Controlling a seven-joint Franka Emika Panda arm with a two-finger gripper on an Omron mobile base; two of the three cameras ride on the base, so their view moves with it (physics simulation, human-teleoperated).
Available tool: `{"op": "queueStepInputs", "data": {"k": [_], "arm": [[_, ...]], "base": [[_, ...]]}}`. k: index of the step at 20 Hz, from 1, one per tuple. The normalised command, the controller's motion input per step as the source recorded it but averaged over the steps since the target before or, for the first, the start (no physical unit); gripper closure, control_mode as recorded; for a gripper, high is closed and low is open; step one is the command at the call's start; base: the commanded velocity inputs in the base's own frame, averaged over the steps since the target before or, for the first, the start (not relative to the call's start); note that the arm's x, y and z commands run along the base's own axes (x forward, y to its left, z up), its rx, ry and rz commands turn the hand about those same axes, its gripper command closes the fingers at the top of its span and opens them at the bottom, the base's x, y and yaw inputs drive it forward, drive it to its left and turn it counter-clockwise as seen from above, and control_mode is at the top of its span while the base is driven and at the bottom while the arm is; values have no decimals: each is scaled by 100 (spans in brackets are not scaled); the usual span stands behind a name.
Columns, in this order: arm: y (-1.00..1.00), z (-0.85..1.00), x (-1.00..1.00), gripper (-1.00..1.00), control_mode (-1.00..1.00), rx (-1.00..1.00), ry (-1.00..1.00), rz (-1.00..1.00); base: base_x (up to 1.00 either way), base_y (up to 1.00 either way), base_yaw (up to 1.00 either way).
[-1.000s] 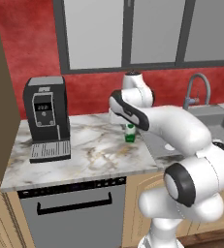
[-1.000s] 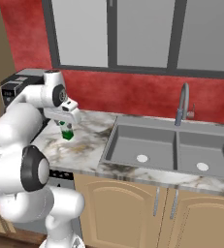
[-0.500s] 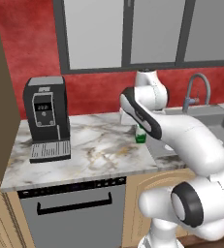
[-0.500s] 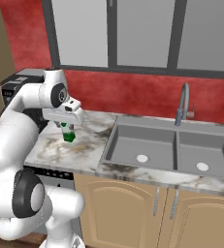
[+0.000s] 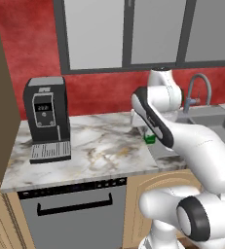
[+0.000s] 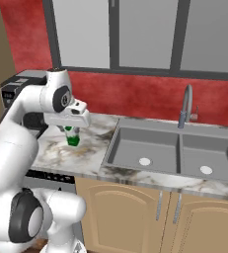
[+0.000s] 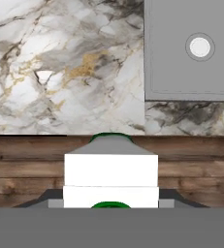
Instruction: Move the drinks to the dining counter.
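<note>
A small green-and-white carton [image 6: 72,138], one of the drinks, hangs over the floor, just in front of the marble worktop [image 6: 51,153]. My gripper [image 6: 72,130] points straight down and is shut on it. From the left base view the carton's green bottom [image 5: 149,139] peeks out behind my forearm. In the hand view the carton's white top [image 7: 111,177] sits between my jaws, with marble and the sink corner past it. The dining counter is out of view.
A black coffee machine [image 5: 46,116] stands at the worktop's left end. The double sink [image 6: 174,154] with its faucet [image 6: 185,105] lies to the right. A dishwasher front [image 5: 72,214] is below the worktop, and wood floor [image 7: 26,169] shows past the counter's edge.
My arm has swung to the right with the carton in its grip, from over the worktop back to in front of its front edge. The coffee machine has stayed put.
</note>
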Motion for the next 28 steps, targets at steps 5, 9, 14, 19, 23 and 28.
{"op": "queueStepInputs", "data": {"k": [5,9,14,19,23,28], "arm": [[-15,10,-14,100,-100,0,-8,6],[-1,13,-7,100,-100,0,-2,0],[0,7,-2,100,-100,0,0,0],[0,5,0,100,-100,0,0,0],[0,0,0,100,-100,0,0,0],[0,0,0,100,-100,0,0,0]], "base": [[0,0,0],[0,0,0],[0,0,0],[0,0,0],[0,0,0],[0,0,0]]}}
